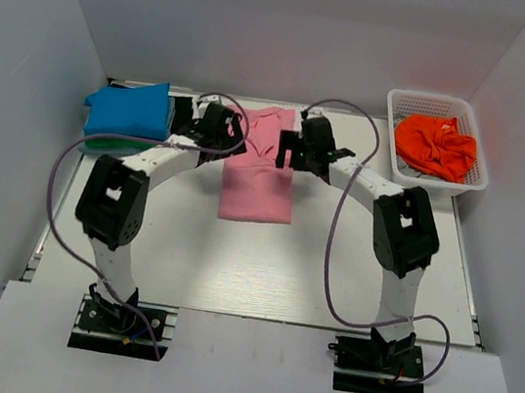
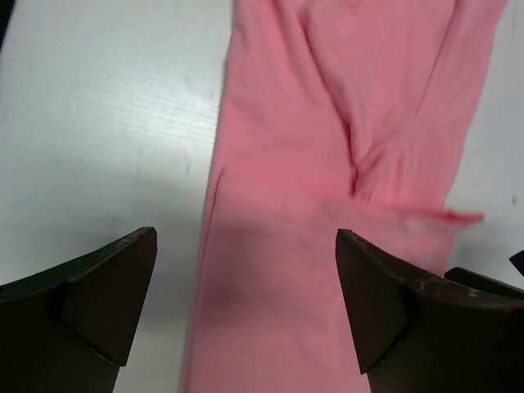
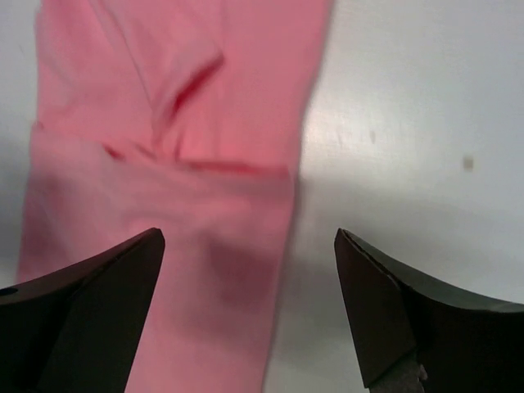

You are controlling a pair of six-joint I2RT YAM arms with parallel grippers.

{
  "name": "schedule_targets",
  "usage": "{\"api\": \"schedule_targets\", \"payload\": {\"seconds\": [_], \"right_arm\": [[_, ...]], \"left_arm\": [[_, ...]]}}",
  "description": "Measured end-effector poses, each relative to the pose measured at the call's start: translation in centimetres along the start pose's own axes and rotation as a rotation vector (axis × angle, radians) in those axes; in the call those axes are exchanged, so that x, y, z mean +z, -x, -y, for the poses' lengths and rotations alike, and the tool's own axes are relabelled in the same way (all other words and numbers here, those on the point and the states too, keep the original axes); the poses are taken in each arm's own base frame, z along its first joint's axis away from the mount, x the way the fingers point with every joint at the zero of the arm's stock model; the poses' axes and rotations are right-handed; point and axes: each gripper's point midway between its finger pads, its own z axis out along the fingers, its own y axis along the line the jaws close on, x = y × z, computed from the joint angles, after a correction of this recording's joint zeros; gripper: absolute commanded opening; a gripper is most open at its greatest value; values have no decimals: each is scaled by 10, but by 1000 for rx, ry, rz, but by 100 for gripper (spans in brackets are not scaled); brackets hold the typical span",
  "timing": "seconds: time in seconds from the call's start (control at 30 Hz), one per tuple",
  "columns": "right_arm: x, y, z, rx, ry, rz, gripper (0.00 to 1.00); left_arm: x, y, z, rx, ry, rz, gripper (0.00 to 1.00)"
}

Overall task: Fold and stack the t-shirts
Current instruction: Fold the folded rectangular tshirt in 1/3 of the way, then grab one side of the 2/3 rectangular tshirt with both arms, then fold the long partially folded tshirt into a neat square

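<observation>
From above: the white basket point(image 1: 394, 112) at the worktop's far right corner holds the orange t-shirt point(image 1: 435, 145), the blue t-shirt point(image 1: 129, 109) sits on the green t-shirt point(image 1: 110, 145) at the far left corner, and the pink t-shirt point(image 1: 256, 184) lies centre. Left wrist: my left gripper point(image 2: 246, 303) gapes wide, empty, over the pink cloth's left edge. Right wrist: my right gripper point(image 3: 250, 303) is wide and empty over the opposite edge.

I see the pink t-shirt point(image 1: 258, 171) lying flat as a long strip at 12 o'clock, the blue t-shirt point(image 1: 129, 109) folded on the green t-shirt point(image 1: 104, 145) at 10 o'clock, the orange t-shirt point(image 1: 435, 145) crumpled at 2 o'clock
</observation>
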Motion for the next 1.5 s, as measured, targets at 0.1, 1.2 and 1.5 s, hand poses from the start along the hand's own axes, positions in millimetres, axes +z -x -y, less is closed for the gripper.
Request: {"api": "schedule_targets", "payload": {"seconds": [0.1, 1.2, 1.5], "right_arm": [[-31, -38, 7, 23, 9, -66, 90], [-74, -162, -13, 228, 224, -343, 0], [-99, -164, -12, 197, 233, -348, 0]], "left_arm": [[-33, -20, -9, 8, -41, -37, 100], [-65, -174, -33, 2, -225, -367, 0], [-96, -174, -36, 32, -255, -373, 0]]}}
